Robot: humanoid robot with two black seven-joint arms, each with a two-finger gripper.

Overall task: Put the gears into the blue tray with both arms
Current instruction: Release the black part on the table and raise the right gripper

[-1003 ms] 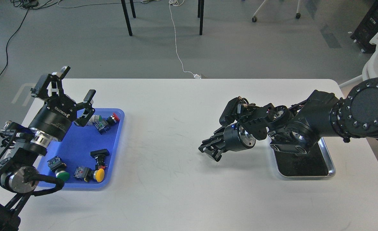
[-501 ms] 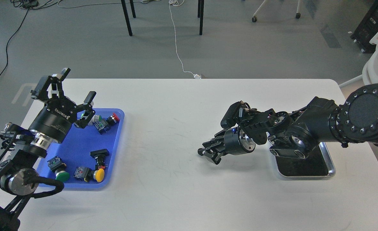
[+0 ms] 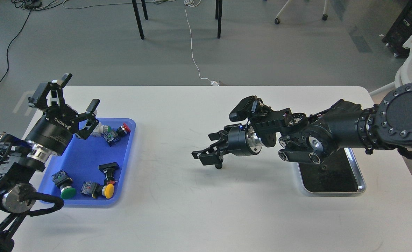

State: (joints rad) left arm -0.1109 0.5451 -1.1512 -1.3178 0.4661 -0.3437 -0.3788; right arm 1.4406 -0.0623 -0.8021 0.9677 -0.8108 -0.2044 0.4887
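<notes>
The blue tray (image 3: 83, 157) lies at the table's left and holds only push-button switches (image 3: 104, 189). My left gripper (image 3: 79, 91) hangs open above the tray's far left corner, nothing between its fingers. My right gripper (image 3: 200, 155) reaches left over the bare middle of the table, well short of the blue tray. Its dark fingers run together and I cannot separate them. A small black round piece (image 3: 219, 166) shows just under them; whether it is a gear, and whether it is held, I cannot tell. No other gears are clear to see.
A silver tray with black lining (image 3: 361, 182) sits at the right, partly under my right forearm (image 3: 339, 129). Several switches are scattered in the blue tray. Chair legs and cables are on the floor beyond the table's far edge.
My right gripper has swung left and risen, away from the silver tray toward the table's middle. My left gripper has drifted slightly left and stays open.
</notes>
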